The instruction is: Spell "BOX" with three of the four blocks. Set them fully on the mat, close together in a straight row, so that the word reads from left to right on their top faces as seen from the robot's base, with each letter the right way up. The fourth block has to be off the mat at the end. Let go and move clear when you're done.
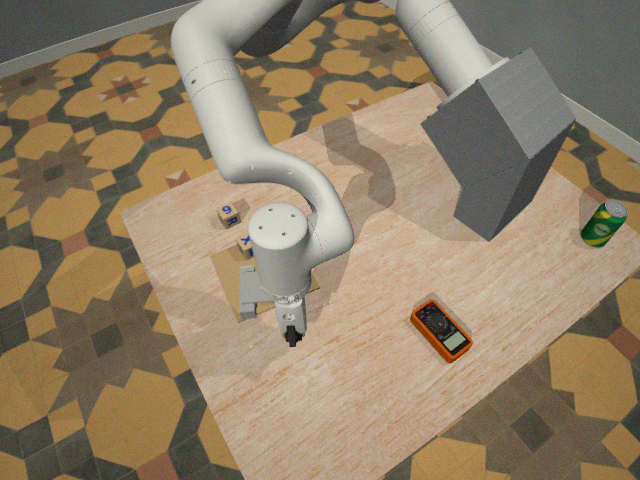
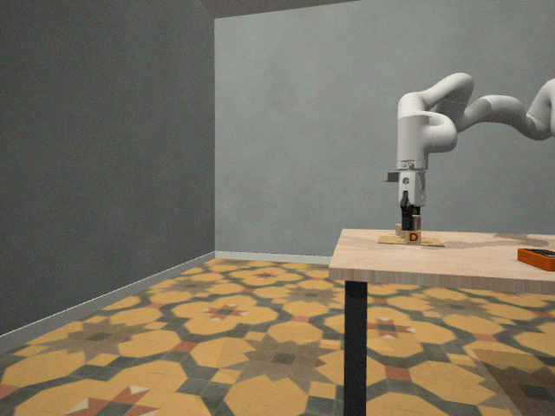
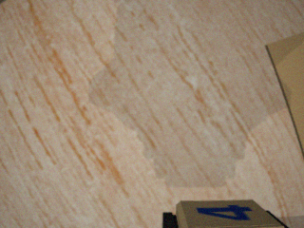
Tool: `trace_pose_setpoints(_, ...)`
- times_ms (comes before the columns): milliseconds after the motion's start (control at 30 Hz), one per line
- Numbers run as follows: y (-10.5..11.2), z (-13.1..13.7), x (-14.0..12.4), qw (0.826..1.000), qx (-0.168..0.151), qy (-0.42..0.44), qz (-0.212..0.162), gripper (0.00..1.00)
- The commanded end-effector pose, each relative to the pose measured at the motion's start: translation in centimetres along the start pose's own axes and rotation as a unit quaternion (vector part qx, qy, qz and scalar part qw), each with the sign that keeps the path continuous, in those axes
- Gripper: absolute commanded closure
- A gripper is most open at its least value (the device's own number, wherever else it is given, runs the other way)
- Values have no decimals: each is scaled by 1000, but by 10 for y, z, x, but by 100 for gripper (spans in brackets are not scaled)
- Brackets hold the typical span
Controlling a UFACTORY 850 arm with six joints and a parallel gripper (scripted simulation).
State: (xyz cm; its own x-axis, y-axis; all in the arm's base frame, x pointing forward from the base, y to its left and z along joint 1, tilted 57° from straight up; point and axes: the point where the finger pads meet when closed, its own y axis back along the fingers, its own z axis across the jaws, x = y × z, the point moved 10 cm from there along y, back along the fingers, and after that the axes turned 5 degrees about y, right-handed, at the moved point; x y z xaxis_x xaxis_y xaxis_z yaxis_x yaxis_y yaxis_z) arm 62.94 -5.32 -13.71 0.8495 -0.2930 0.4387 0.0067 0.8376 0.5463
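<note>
Taking the tan mat (image 1: 226, 268) as the landmark: just off its far left corner a block (image 1: 227, 214) showing a blue 9 is sitting on the table (image 1: 392, 392). At the mat's far edge a block with a blue X (image 1: 244, 244) is resting. Just off the mat's near side, the gripper (image 1: 293, 338) is clamping a block marked 4 (image 3: 227, 214), lifted in front of a block with a red D (image 2: 413, 237). Well right of the mat, an orange multimeter (image 1: 440, 330) and a green can (image 1: 603, 223) are lying.
</note>
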Motion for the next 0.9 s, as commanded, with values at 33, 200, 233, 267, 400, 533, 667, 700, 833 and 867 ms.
trace_pose_setpoints(33, 32, 1, 0, 1000, 1, 0, 0, 56)
trace_pose_setpoints(200, 43, 1, 0, 1000, 1, 0, 0, 56)
trace_pose_setpoints(233, 43, 1, 0, 1000, 1, 0, 0, 56)
trace_pose_setpoints(267, 43, 1, 0, 1000, 1, 0, 0, 56)
trace_pose_setpoints(400, 43, 1, 0, 1000, 1, 0, 0, 56)
trace_pose_setpoints(533, 43, 1, 0, 1000, 1, 0, 0, 56)
trace_pose_setpoints(667, 43, 9, 4, 1000, 0, -26, 0, 56)
trace_pose_setpoints(700, 43, 14, 7, 999, 0, -42, 0, 56)
trace_pose_setpoints(833, 44, 31, 16, 995, 0, -99, 1, 56)
trace_pose_setpoints(867, 44, 35, 17, 994, 0, -111, 1, 56)
